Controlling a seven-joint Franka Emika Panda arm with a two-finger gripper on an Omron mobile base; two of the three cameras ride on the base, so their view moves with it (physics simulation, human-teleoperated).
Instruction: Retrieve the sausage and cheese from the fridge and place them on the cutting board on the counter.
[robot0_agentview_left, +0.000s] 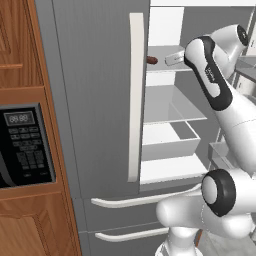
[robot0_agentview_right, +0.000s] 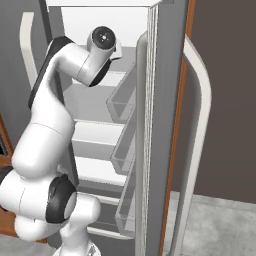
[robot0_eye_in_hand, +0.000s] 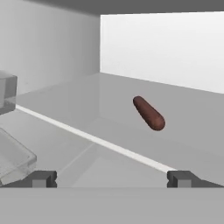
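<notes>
Left base view: the fridge (robot0_agentview_left: 95, 100) stands with its left door shut and its right side open, white shelves showing inside. The sausage (robot0_agentview_left: 151, 60) lies on the upper shelf, just past the edge of the left door's long handle (robot0_agentview_left: 135, 95). The arm (robot0_agentview_left: 220, 90) reaches up toward that same shelf, right of the sausage. Left of the fridge, a black microwave (robot0_agentview_left: 25, 145) sits in a wooden cabinet. Two drawers with white handles sit below the doors.

Right base view: the arm (robot0_agentview_right: 55, 110) bends up into the open fridge (robot0_agentview_right: 165, 100), its wrist at the upper shelf. The right door (robot0_agentview_right: 150, 140) stands swung out, edge-on, with clear bins on its inner side.

Hand view: the end effector (robot0_eye_in_hand: 112, 178) has its fingertips spread wide, nothing between them. The sausage (robot0_eye_in_hand: 148, 113) lies ahead on the shelf, apart from the fingertips and slanted, nearer the right one.
</notes>
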